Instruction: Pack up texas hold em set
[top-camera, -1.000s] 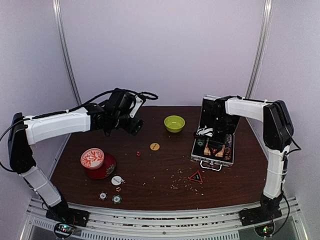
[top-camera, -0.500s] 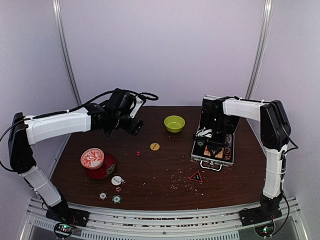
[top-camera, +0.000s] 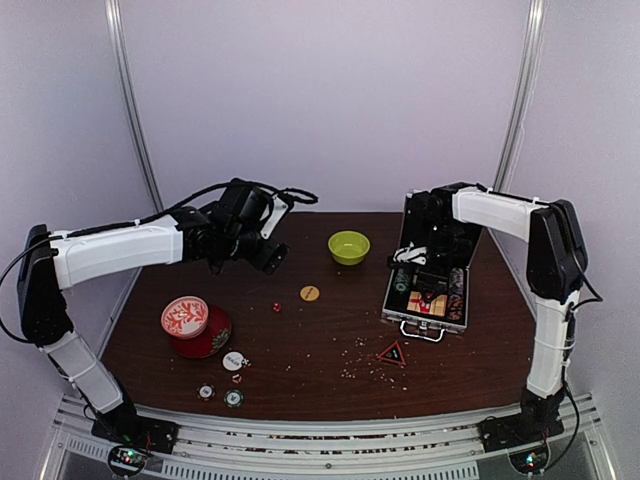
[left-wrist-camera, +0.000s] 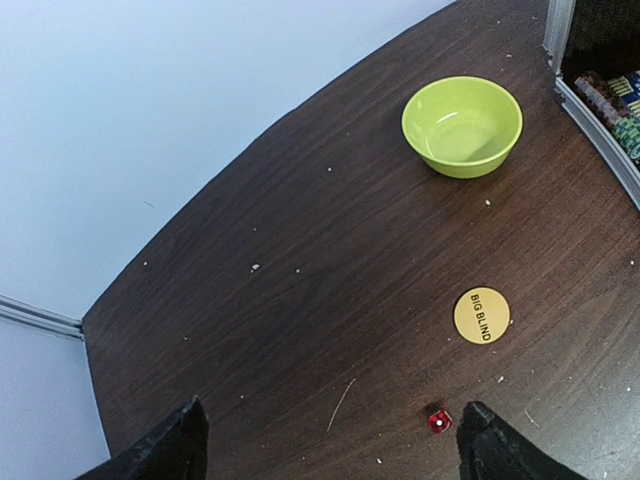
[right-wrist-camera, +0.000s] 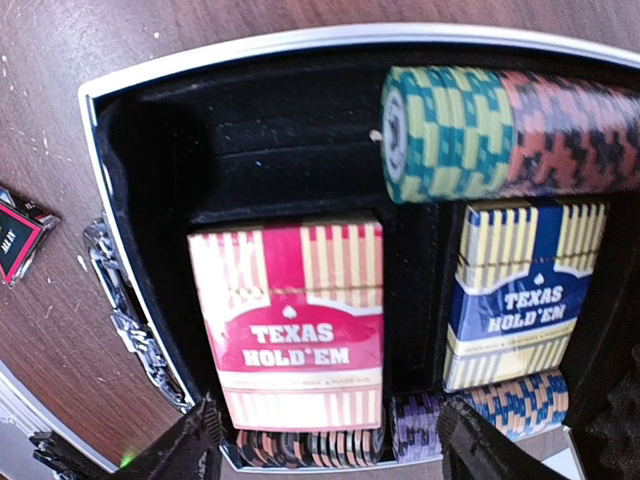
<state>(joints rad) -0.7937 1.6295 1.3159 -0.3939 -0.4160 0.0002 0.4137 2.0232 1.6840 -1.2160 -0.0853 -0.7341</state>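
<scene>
Right wrist reveals red deck (right-wrist-camera: 290, 320), blue deck (right-wrist-camera: 520, 300) inside case (right-wrist-camera: 250, 45); left end effector (left-wrist-camera: 330, 425) and right end effector (right-wrist-camera: 328, 425) spread, empty.

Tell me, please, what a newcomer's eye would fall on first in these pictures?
The open silver case at the right draws the eye first, with a red card deck, a blue card deck and rows of chips packed inside. Next come the lime-green bowl toward the back and the red-and-white tin on the left, with loose chips lying nearer the front edge.
</scene>
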